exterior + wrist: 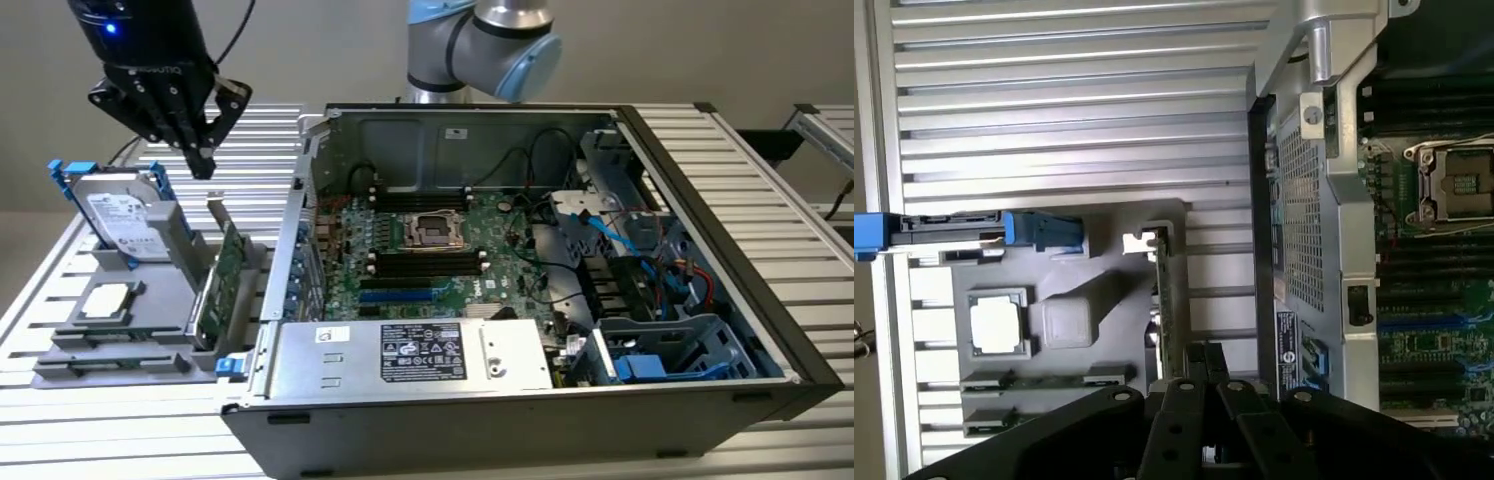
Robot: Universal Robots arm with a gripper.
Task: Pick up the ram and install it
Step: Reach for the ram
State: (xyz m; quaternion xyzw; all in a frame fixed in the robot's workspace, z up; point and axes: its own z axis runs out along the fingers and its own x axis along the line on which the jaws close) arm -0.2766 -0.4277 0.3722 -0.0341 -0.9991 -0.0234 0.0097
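Your gripper (1200, 352) is pinched closed on nothing and hangs above the ram (218, 280) — standing on edge in the grey holder (158, 292), left of the exterior view, not yet lifted — so pickup and seating in the motherboard (400, 290) are outstanding.

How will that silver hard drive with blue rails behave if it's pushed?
Probably rigid and heavy for its size: the hard drive has a metal case. It stands on end in the gray holder, so a sideways push might tip it.
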